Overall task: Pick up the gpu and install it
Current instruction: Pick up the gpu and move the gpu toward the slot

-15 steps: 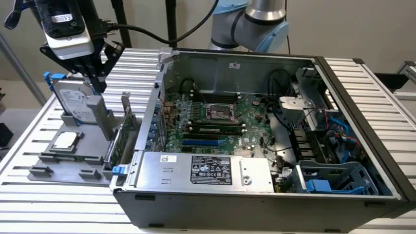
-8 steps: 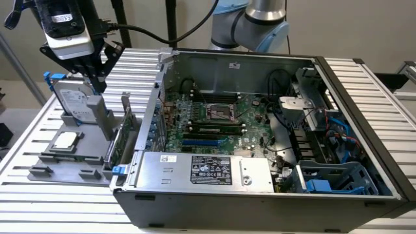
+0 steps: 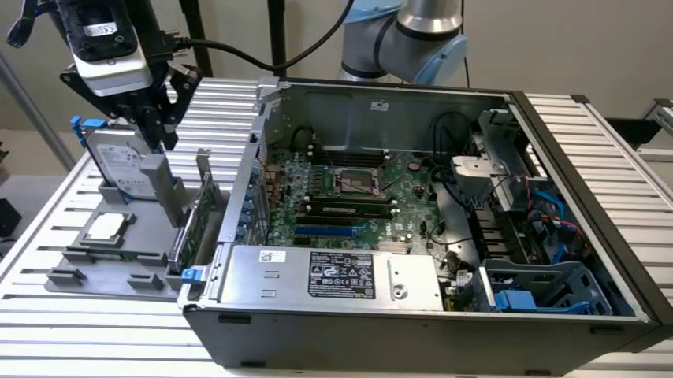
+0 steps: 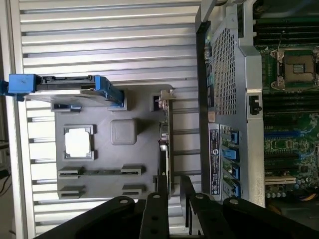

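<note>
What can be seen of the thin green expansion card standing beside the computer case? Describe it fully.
The thin flat green expansion card stands upright on its long edge in a slot of the grey plastic holder, close beside the open grey metal computer case. Its green circuit-board side shows, with a silver metal bracket at one end. Only the holder appears to touch it.

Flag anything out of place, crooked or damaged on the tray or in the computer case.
Nothing stands out. The graphics card and hard drive stand upright in the grey tray, the claw hangs open over them, and the case looks intact.
</note>
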`<state>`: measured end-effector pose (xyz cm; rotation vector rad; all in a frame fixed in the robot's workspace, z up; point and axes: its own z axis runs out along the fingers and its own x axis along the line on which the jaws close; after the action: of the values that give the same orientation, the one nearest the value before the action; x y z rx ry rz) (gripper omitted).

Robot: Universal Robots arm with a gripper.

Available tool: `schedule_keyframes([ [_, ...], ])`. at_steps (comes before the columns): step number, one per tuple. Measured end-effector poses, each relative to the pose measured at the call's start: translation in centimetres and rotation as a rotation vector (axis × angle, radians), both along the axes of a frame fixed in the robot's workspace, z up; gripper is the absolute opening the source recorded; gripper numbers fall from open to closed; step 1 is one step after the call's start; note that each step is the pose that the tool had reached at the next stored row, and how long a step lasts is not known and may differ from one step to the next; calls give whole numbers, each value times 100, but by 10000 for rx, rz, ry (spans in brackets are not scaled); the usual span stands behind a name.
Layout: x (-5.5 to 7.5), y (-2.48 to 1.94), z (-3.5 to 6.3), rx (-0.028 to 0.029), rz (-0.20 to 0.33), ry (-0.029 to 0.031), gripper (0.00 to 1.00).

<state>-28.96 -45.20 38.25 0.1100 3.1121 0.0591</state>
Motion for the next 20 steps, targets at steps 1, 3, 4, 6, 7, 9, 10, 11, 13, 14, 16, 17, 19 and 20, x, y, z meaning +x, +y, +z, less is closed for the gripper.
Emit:
schedule_keyframes([
  [1,0,0,0,0,0,-1,100],
  [3,0,0,0,-1,0,0,100],
  [4,0,0,0,0,-1,0,100],
  [6,0,0,0,0,-1,0,100],
  [7,0,0,-4,0,-1,0,100],
  [9,-1,-1,-36,0,-2,0,100],
  [10,-1,-1,-54,-1,-2,0,100],
  [11,0,-2,-73,0,-2,-1,100],
  [13,0,-4,-109,0,-1,0,100],
  [14,0,-5,-128,0,-2,-1,100],
  [16,0,-7,-164,0,-2,0,100],
  [17,0,-8,-181,-1,-1,0,100],
  [19,0,-10,-219,0,-1,0,100],
  [20,0,-11,-237,0,-1,0,100],
])
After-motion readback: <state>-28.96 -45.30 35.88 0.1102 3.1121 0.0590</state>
